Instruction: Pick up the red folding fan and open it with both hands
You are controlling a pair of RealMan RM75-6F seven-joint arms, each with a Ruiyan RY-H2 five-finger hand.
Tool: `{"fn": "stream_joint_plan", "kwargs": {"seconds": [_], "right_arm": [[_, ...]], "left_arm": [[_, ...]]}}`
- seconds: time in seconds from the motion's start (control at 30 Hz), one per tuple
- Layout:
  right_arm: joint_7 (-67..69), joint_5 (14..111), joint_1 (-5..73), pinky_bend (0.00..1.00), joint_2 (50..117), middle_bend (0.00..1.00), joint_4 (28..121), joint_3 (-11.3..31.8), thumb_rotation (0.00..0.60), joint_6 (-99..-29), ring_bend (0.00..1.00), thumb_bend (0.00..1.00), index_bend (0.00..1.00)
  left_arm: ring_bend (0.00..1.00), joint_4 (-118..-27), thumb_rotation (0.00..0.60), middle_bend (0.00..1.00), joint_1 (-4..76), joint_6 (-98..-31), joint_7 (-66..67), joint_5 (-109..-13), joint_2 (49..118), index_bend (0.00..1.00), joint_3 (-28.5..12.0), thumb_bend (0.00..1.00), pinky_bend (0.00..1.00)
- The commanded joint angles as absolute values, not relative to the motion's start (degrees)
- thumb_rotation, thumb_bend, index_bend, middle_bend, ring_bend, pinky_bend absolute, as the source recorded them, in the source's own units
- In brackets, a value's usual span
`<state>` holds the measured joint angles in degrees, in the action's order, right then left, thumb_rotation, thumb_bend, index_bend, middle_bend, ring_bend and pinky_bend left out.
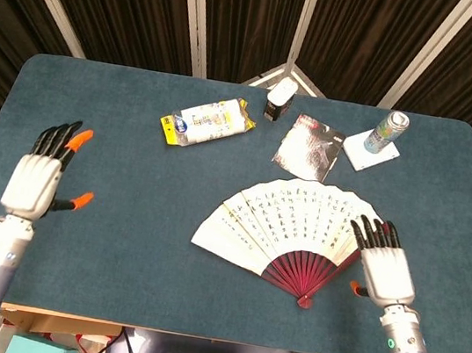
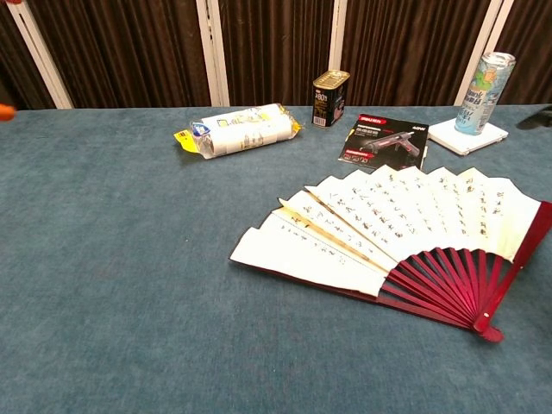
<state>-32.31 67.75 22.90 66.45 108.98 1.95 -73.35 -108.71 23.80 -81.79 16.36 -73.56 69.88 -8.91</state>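
Blue felt-topped table (image 1: 141, 216) before dark pleated curtains (image 2: 267, 47) with white strips

**Blue table and what lies on it**

The table (image 1: 124, 213) has a dark blue, felt-like top with rounded corners. Taking the head view as a clock face, the red folding fan (image 1: 286, 228) lies spread open and flat at about four o'clock from the centre, its white lettered leaf toward the middle and its red ribs converging at the near edge. At eleven o'clock lies a white and yellow packet (image 1: 207, 122). At twelve stands a small dark tin (image 1: 279, 100). Just right of it lies a dark booklet (image 1: 308, 146), possibly a product manual. At two o'clock a drink can (image 1: 390, 130) stands on a white square pad (image 1: 367, 151).
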Motion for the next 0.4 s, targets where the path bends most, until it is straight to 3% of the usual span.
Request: {"fn": "stream_joint_plan", "kwargs": {"seconds": [0.03,0.23,0.4], "right_arm": [[-26.0,65.8,18.7,0.0,65.3,0.0,111.0,1.4,0.6,-76.0,0.0,0.08,0.0],[-21.3,71.8,13.5,0.0,63.5,0.0,111.2,-2.1,0.6,-80.9,0.0,0.08,0.0],[-19.4,78.3,10.0,0.0,62.9,0.0,109.1,-4.8,0.6,-84.6,0.0,0.08,0.0]], "left_arm": [[0.0,-110.1,0.6,0.0,18.5,-85.6,13.8,-79.8,66.3,0.1,-3.0,0.02,0.0],[0.0,-108.1,0.6,0.0,11.6,-90.8,10.2,-87.6,62.8,0.08,4.1,0.02,0.0],[0.0,-103.5,0.6,0.0,7.3,-94.2,6.9,-90.9,62.6,0.05,7.2,0.02,0.0]]}}
